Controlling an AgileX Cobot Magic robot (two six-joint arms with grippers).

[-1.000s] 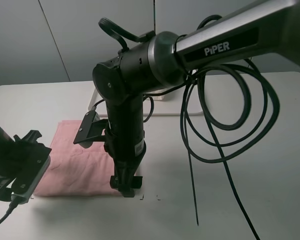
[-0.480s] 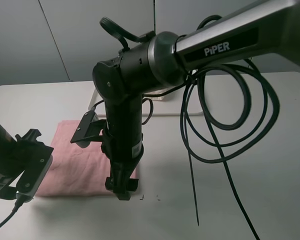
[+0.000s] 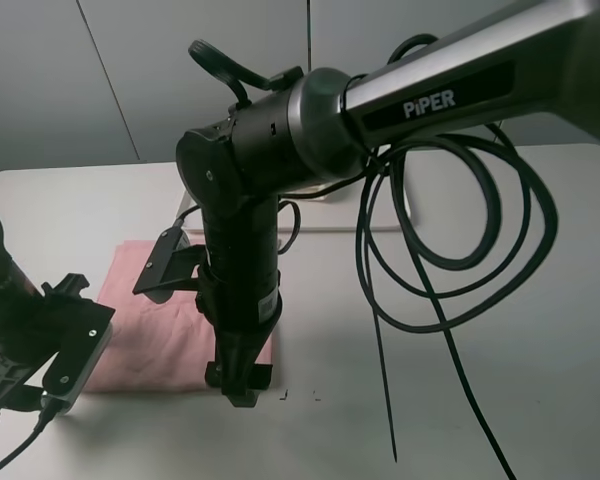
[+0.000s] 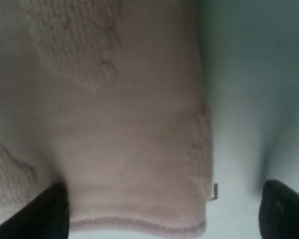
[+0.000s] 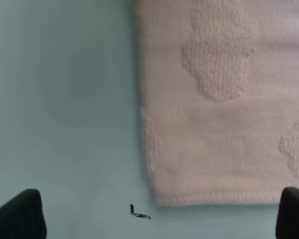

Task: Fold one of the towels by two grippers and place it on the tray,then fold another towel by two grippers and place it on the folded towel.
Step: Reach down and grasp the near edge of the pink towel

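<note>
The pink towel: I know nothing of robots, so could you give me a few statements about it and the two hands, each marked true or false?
1. The pink towel lies on the white table. True.
2. The left hand is shut on a corner of the towel. False: it is open and holds nothing.
3. The right hand is open over a near corner of the towel. True.
4. The towel rests on the tray. False: the tray sits further back, partly hidden behind the right arm.
</note>
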